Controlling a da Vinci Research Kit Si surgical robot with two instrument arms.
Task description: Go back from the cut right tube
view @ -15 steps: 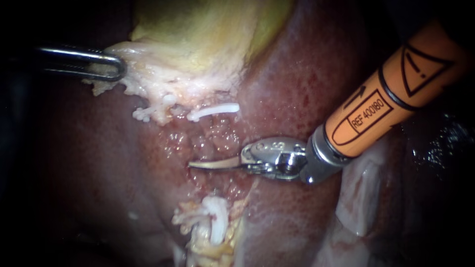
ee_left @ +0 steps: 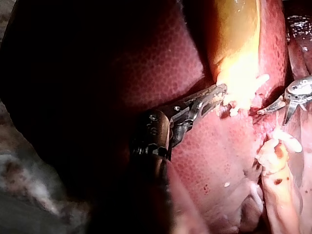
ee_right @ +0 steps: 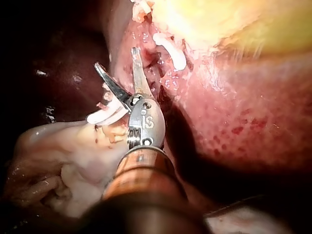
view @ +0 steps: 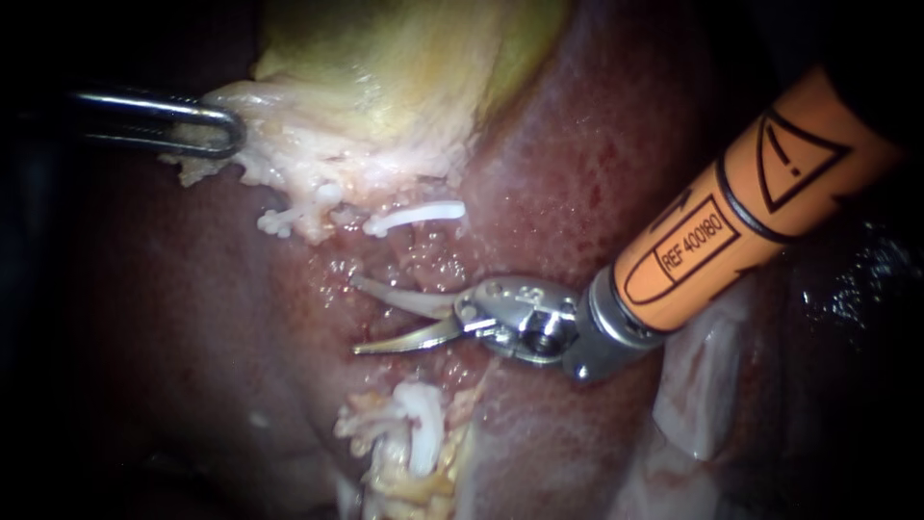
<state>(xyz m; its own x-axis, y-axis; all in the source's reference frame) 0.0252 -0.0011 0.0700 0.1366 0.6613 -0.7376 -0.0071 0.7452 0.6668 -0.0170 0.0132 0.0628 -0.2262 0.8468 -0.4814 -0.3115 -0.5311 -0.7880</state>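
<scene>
Endoscope view: right instrument (view: 353,315) end effector spread, cut tube stump (view: 414,433) below

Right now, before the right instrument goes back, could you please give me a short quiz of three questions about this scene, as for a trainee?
1. True or false: the right instrument's end effector is shut on a clip.
2. Where do the white clips sit?
A) inside the left instrument's end effector
B) on tissue to both sides of the right instrument's end effector
C) on the right instrument's shaft
3. In a few words: what does the left instrument hold?

Key
1. False: it is open and holds nothing.
2. B
3. Pale tissue at the edge of the gallbladder.
</scene>
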